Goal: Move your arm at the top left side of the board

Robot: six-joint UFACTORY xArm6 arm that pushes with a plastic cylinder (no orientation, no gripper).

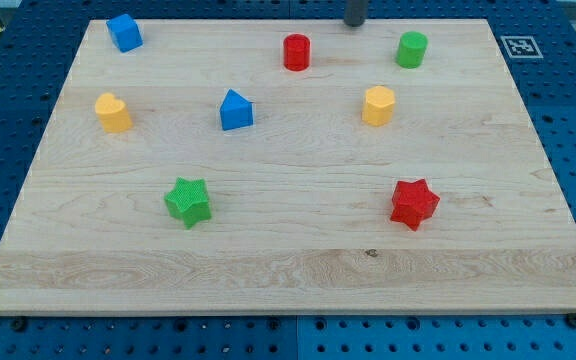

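Note:
My tip (354,23) shows at the view's top edge, right of centre, just at the board's far edge. It stands between the red cylinder (296,51) on its left and the green cylinder (411,48) on its right, touching neither. The blue cube (124,32) sits at the board's top left corner, far to the tip's left. A yellow heart-shaped block (113,112) lies below the blue cube, near the left edge. The wooden board (288,270) fills most of the view.
A blue triangular block (235,110) sits left of centre. A yellow hexagon block (378,104) sits right of centre. A green star (188,202) lies lower left and a red star (413,203) lower right. A marker tag (518,46) is off the board's top right.

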